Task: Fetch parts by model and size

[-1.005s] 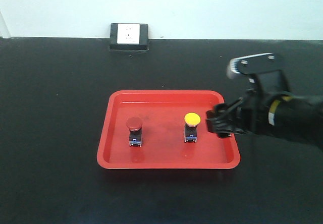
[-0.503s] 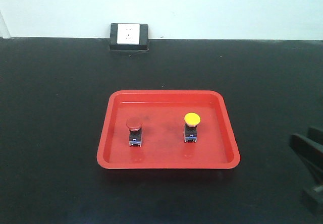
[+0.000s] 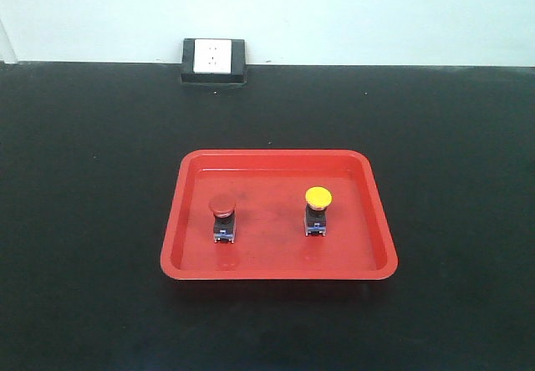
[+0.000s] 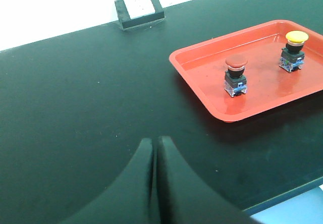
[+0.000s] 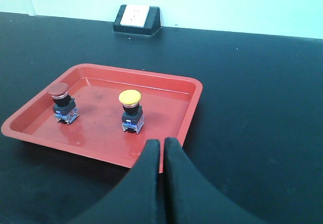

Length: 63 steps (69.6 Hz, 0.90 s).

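A matte black surface (image 3: pixel 100 221) ran back to a pale wall (image 3: pixel 351 12), where a black-framed white socket (image 3: pixel 213 59) sat at the join.

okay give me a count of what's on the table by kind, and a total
Push buttons: 2, one red and one yellow, both standing in the tray
Red tray: 1
Wall socket box at the back edge of the table: 1
Total: 4
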Available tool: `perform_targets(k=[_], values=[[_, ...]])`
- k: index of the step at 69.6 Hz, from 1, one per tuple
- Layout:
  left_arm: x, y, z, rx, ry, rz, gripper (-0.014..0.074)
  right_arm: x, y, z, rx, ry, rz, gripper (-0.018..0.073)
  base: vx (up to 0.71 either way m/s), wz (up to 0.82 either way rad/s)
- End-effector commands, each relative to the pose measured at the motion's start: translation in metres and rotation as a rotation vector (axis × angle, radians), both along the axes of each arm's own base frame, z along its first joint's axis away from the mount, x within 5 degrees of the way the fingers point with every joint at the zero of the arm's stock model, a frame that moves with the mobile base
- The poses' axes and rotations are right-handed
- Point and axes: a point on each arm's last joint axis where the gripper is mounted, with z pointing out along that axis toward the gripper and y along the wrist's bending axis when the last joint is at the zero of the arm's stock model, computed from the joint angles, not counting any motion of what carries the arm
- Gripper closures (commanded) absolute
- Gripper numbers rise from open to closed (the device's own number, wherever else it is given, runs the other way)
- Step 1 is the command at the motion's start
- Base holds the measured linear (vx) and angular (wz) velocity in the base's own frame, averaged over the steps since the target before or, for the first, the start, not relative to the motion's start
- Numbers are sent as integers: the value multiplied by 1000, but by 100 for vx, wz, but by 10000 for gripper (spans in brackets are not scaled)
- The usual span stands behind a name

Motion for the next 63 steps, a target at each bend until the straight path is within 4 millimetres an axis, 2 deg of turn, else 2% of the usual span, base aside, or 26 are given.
perform_targets(k=[1, 63], values=[[2, -1, 13, -23, -77, -13, 596, 1, 1, 13, 1, -79, 9, 568, 0, 0], [2, -2, 17, -37, -123, -20, 596, 1, 1, 13, 3, -78, 9, 568, 0, 0]])
